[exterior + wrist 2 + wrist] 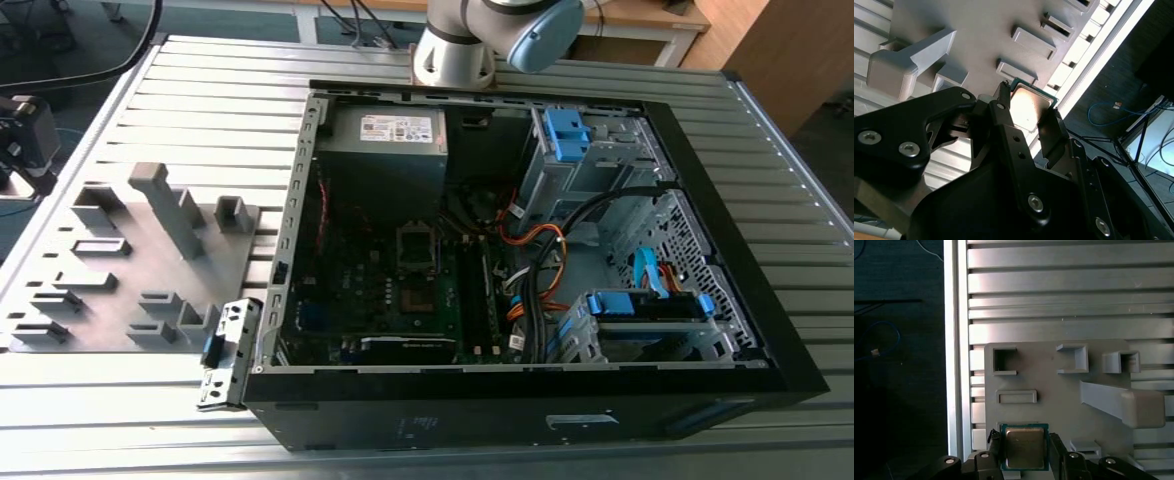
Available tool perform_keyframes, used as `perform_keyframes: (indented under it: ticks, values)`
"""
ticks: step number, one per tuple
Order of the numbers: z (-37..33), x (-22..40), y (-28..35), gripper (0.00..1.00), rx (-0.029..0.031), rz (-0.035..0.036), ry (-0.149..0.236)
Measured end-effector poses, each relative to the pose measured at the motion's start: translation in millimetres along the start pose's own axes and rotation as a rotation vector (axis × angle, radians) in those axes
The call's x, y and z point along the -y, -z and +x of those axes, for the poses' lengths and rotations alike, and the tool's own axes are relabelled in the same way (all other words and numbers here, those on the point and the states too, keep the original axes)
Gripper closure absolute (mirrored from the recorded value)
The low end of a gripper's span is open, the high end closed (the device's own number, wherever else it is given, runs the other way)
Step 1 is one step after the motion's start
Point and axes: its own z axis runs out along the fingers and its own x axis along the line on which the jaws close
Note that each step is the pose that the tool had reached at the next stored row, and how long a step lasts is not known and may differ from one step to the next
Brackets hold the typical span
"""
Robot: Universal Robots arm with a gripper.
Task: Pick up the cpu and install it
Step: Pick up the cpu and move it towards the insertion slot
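We see a slatted metal table (160, 420) carrying a large black computer case (787, 330) that lies open on its side, with boards, cables and blue drive brackets exposed. The base of the robot arm (467, 40) stands at the far edge of the table, behind the case. On the exterior view's left of the case lies a flat grey fixture tray (134, 300) with raised posts and shallow pockets. Inside the case, near the middle of the main board, sits the black rectangular socket frame (418, 250).

In both wrist views we look down past the gripper (1024, 440) onto that tray (1054, 390), close to the table's edge, with dark floor (899, 365) beyond. The cpu (1025, 449) is a small silver square with a thin dark rim. It sits directly between the two black fingers (994, 442), its flat metal top facing the cameras. The fingers are closed against two opposite edges, and we judge that they grip the chip, held above the tray. Being square, it has no long axis. The socket frame lies well apart from it, towards the exterior view's right of the tray
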Motion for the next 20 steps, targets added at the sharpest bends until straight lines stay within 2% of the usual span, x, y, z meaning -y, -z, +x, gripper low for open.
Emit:
perform_keyframes:
  ticks: [5, 14, 16, 20]
  values:
    - [-0.2, -0.4, 9.5, 0.53, 0.0, 0.0, 0.0]
    - [-0.8, -1.6, 35.7, 0.53, 0.0, -0.0002, 0.0]
    - [-0.9, -1.7, 38.1, 0.53, 0.0, -0.0001, 0.0]
    - [-0.9, -1.7, 38.2, 0.53, 0.0002, -0.0003, 0.0]
